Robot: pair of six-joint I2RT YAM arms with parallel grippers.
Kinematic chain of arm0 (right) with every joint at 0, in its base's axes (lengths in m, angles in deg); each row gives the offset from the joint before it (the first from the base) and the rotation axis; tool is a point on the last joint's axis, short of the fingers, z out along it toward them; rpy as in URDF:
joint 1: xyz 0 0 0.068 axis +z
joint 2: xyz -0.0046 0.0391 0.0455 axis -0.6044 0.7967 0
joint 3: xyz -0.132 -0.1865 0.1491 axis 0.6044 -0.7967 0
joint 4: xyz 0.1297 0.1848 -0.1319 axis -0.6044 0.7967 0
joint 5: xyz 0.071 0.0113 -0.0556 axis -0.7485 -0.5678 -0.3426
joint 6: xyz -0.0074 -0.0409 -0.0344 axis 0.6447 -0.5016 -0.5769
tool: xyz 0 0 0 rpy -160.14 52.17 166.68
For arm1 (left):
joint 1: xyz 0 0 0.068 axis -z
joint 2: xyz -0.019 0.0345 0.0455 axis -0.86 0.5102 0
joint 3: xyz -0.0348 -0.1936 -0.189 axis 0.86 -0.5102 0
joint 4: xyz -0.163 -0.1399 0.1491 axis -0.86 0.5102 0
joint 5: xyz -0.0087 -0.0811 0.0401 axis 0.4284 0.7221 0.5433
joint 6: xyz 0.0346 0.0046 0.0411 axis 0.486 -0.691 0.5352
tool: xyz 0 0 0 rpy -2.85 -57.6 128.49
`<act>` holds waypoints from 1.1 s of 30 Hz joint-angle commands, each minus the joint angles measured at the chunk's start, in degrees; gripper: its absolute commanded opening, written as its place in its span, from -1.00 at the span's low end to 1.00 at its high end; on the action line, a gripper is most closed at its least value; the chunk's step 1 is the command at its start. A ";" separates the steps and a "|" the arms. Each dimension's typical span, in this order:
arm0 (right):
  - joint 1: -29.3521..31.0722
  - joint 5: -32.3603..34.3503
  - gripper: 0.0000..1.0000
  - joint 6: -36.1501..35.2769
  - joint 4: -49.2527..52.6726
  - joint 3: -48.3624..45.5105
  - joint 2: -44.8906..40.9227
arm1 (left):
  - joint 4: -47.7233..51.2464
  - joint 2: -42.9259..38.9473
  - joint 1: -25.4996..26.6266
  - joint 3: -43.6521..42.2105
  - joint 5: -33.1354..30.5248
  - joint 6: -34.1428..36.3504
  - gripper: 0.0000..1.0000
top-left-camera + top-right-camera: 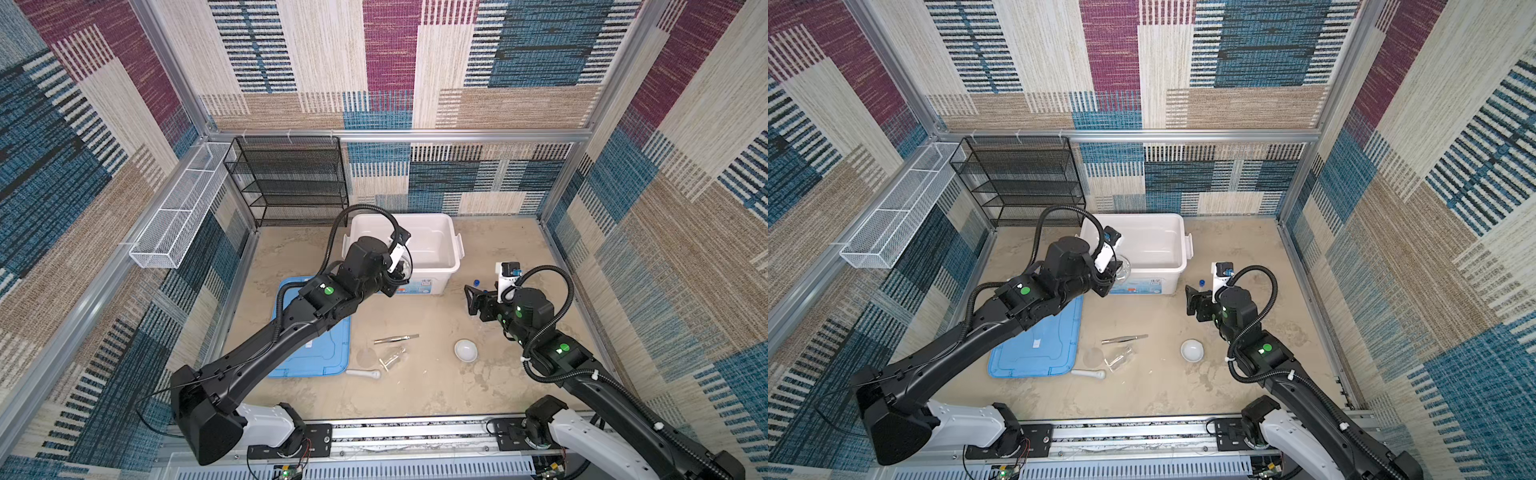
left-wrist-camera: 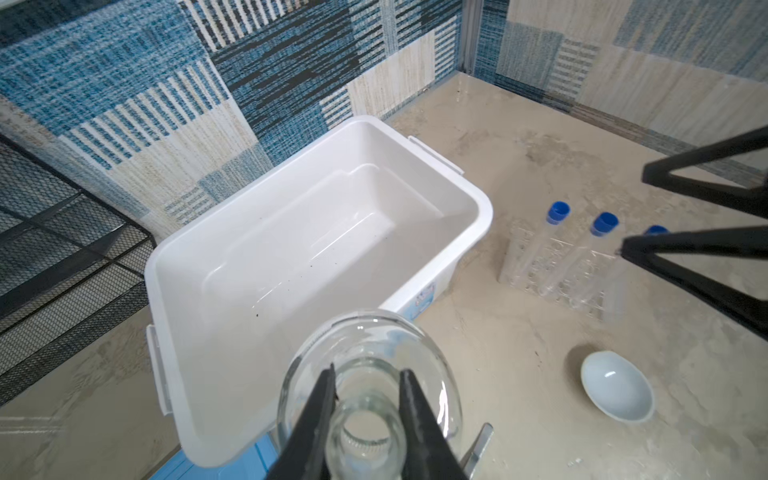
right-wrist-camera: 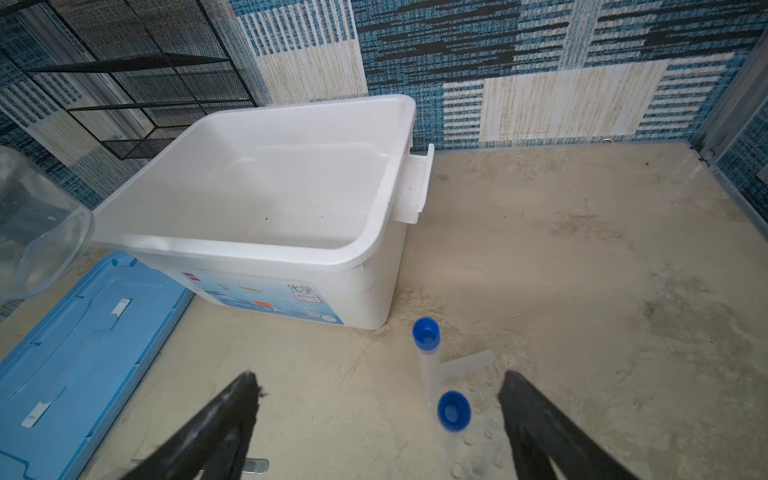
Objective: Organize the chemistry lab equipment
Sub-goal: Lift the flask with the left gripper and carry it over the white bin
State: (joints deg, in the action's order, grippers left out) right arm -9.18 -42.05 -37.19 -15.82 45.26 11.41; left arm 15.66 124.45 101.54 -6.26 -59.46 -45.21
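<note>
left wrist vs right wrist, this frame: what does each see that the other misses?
Left wrist only: the left gripper shut on the flask neck, the white bowl, and all three test tubes. Right wrist: more of the top face of the blue lid; just two tube caps show, between the open right gripper fingers. Both: the white bin, the black wire rack, the flask body.

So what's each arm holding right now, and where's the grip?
Left gripper holds the clear glass flask by its neck, between the fingers. Right gripper is open, holding nothing.
</note>
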 commanded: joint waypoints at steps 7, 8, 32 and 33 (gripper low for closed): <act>-0.05 -2.90 0.82 0.86 -3.35 0.52 0.96 | 1.93 11.51 -10.27 9.97 4.42 0.17 -0.63; -0.06 -2.86 0.82 0.87 -3.33 0.53 0.92 | 1.87 12.77 -11.08 10.67 4.85 -0.25 -0.64; 0.01 -1.80 0.82 1.35 -2.97 -0.51 0.40 | 11.07 38.72 -17.61 31.39 9.73 -1.21 -0.72; -0.03 -1.87 0.82 1.35 -3.05 -0.46 0.58 | 11.04 39.11 -17.61 31.45 9.61 -1.29 -0.72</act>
State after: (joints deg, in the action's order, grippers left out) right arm -9.18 -44.39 -36.47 -17.17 44.98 11.69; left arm 27.12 162.90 84.05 24.41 -50.06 -45.83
